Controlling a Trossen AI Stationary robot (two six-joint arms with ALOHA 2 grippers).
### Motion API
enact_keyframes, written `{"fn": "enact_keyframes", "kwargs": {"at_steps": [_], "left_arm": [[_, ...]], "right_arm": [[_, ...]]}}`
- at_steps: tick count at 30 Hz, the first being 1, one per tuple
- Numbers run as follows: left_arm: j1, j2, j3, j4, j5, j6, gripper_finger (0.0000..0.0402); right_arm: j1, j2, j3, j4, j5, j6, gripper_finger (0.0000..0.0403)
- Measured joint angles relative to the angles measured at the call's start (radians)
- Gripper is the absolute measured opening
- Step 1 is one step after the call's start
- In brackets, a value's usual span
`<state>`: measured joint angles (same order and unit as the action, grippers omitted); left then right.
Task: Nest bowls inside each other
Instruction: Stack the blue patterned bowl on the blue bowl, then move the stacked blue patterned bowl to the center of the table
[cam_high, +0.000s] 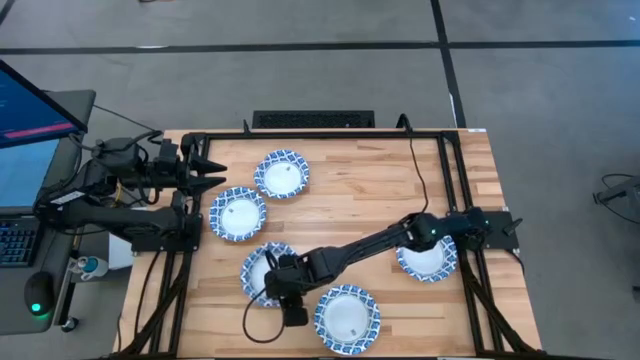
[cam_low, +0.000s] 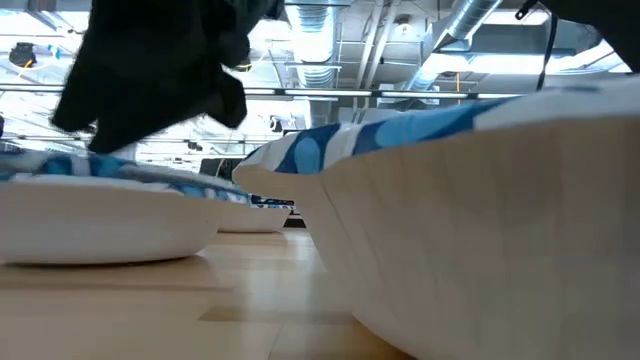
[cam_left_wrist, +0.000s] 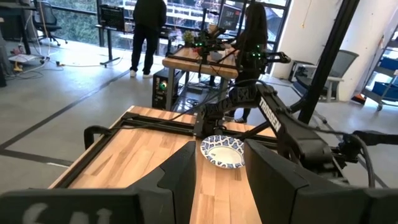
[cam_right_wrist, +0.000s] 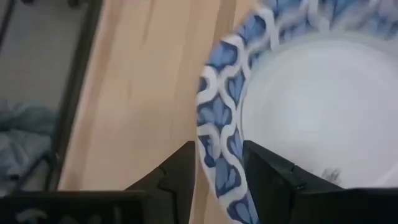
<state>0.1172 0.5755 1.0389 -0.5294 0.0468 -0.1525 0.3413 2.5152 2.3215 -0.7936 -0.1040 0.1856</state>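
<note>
Right wrist view: right gripper (cam_right_wrist: 216, 163) straddles the patterned rim of a bowl (cam_right_wrist: 311, 106), fingers still partly open. Left gripper (cam_high: 212, 172) waits open beside the table (cam_high: 360, 200) edge.

Pale wood, glazed bowls, dark matt arms

The table (cam_high: 340, 205) is light planked wood with a smooth, faintly shiny finish, edged by a black metal frame (cam_high: 447, 180). The bowls (cam_high: 281, 174) look like glossy glazed ceramic, white with blue-patterned rims. The right gripper (cam_right_wrist: 219, 169) has fingers of dark, matt plastic-looking material.
</note>
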Motion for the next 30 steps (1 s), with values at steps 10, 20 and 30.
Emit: {"fn": "enact_keyframes", "kwargs": {"at_steps": [10,20,30], "left_arm": [[0.0,0.0,0.0,-0.022,0.0,0.0,0.0125],[0.0,0.0,0.0,-0.089,0.0,-0.018,0.0125],[0.0,0.0,0.0,-0.082,-0.001,-0.018,0.0125]], "right_arm": [[-0.027,-0.048,0.0,-0.032,0.0,0.0,0.0155],[-0.068,-0.049,0.0,-0.037,0.019,-0.001,0.0155],[-0.16,-0.041,0.0,-0.143,0.048,-0.01,0.0155]]}}
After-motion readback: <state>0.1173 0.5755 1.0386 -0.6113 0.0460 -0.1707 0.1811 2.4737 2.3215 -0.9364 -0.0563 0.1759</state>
